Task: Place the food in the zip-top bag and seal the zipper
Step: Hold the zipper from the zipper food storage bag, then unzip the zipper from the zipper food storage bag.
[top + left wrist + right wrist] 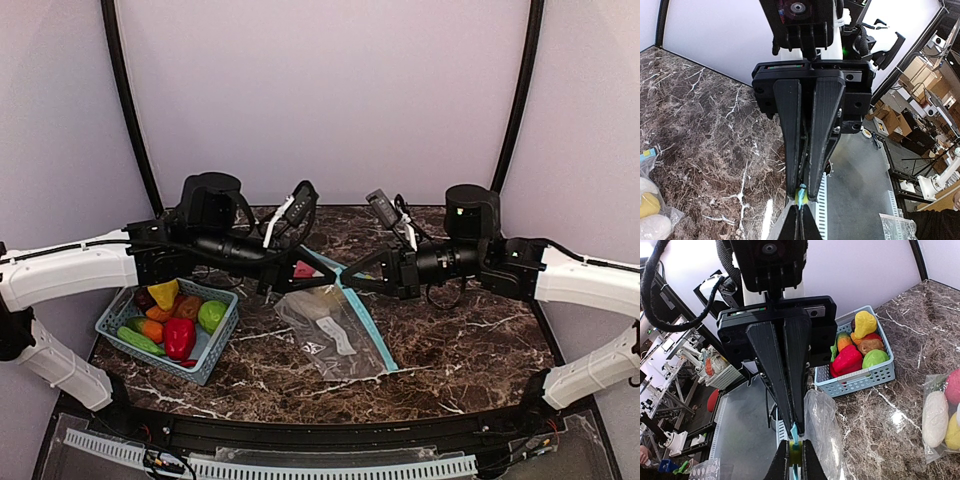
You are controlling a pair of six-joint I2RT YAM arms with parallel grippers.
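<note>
The clear zip-top bag (325, 330) hangs over the marble table, and its teal zipper strip (365, 325) is held in the grippers. My left gripper (318, 284) (801, 196) is shut partway along the zipper strip. Tip to tip with it, my right gripper (352, 281) (794, 430) is shut on the same strip. Pieces of food lie inside the bag: a white one (936, 417), a yellow one (649, 205) and a pink one (303, 269). More food, including a red pepper (180, 335) (847, 360), fills the teal basket (215, 355) (860, 382).
The basket stands at the table's left front, under the left arm. The table's front edge has a black rail (320, 435). Purple walls close in the back and sides.
</note>
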